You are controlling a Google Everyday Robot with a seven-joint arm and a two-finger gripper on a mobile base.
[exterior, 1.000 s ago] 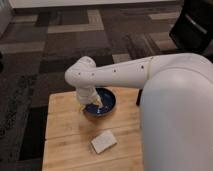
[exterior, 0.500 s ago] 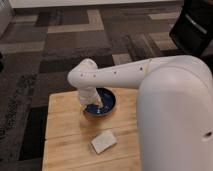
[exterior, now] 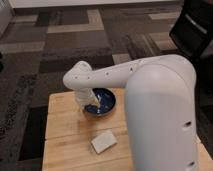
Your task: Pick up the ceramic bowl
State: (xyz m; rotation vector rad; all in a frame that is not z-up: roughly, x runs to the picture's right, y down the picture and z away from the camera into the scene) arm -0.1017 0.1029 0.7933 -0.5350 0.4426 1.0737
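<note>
The ceramic bowl [exterior: 104, 102] is small, round and glossy dark blue. It sits on the wooden table [exterior: 62, 130] near its far edge. My white arm reaches over from the right, bends down at the wrist, and my gripper [exterior: 93, 103] is still above the bowl's left rim. Part of the bowl's left side is hidden by the wrist.
A flat pale rectangular block [exterior: 103, 141] lies on the table in front of the bowl. The table's left edge drops to patterned grey carpet [exterior: 60, 45]. A dark chair [exterior: 195, 25] stands at the top right. My arm's bulk covers the table's right side.
The bowl stays in the same place on the table; the gripper has moved down and slightly left. The arm's large upper part has shifted a little in the picture.
</note>
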